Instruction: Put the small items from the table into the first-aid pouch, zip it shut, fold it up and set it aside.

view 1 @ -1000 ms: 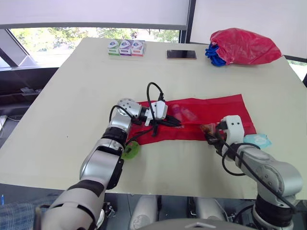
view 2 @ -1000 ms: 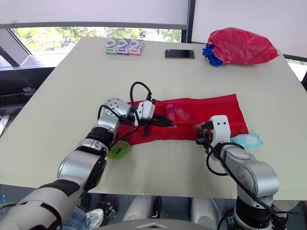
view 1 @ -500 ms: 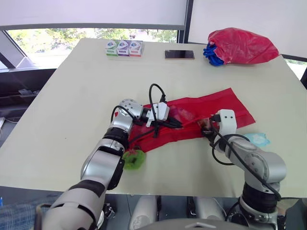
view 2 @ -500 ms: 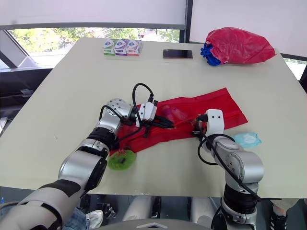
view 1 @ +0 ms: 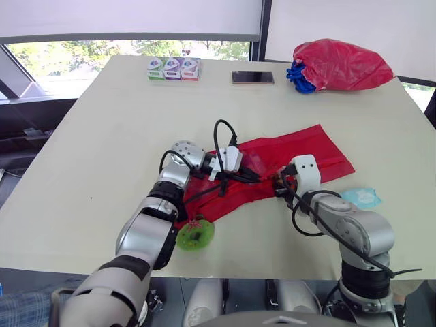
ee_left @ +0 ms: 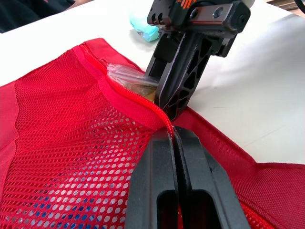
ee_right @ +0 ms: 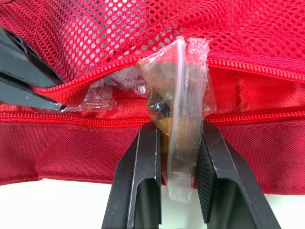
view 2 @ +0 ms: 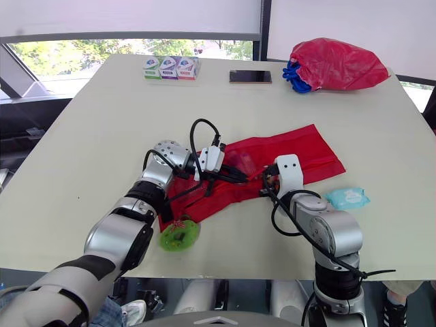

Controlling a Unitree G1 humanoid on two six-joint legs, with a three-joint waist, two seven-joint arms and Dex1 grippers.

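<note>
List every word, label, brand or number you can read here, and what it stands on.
No text can be read.
On the three small boxes: printed fronts, too small to read.
On the teal packet: any print is too small to read.
On the clear bag in the right gripper: no lettering shows.
On the red pouch: no lettering shows.

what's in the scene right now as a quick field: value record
pouch: red mesh first-aid pouch, lying skewed on the table, zip open
left jaws: shut on the pouch's mesh edge by the zip
right jaws: shut on a clear packet, its upper end at the pouch opening
not yet packed: green item near the table's front edge; teal pack beside the right arm
far side: three small boxes, phone, red bag
</note>
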